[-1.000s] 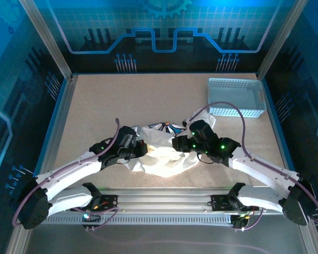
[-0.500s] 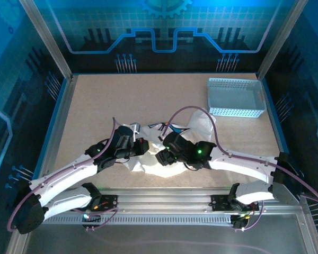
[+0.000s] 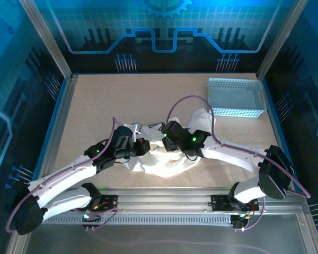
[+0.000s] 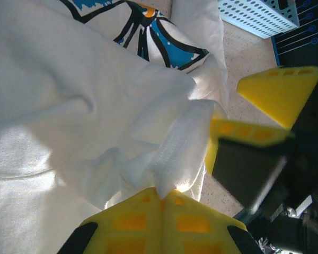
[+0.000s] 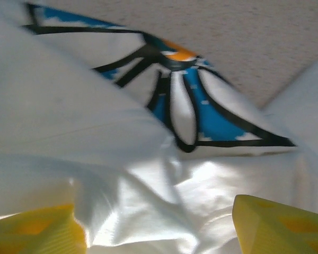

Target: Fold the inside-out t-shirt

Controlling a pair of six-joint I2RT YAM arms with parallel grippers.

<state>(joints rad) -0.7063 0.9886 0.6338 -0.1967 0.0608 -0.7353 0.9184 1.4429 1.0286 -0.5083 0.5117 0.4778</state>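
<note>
Two arms meet over the white, soft cloth t-shirt (image 3: 167, 161), which you can see lying crumpled in a heap on the tan speckled table (image 3: 122, 100), near the front edge and roughly midway between the two arm bases. Part of the cloth trails back and to the right, toward the light blue-grey perforated plastic basket (image 3: 237, 98) that stands at the far right of the table, apart from the heap.

Look at your left gripper (image 4: 163, 193) in its own wrist view: the yellow fingers (image 4: 132, 217) are pressed together, and a ribbed white edge of the t-shirt is pinched between them and rises out of the tips. From above, this gripper (image 3: 143, 146) sits at the left edge of the heap.

Your right gripper (image 5: 159, 222) has its jaws spread wide, one yellow finger (image 5: 37, 230) at each lower corner of its wrist view, with loose white cloth bunched in the gap and nothing clamped. From above, it (image 3: 163, 142) hangs over the far side of the heap, close to the left one.

The shirt's blue-and-dark printed logo (image 5: 185, 100), with a small orange patch, faces up just beyond the right fingers.
</note>
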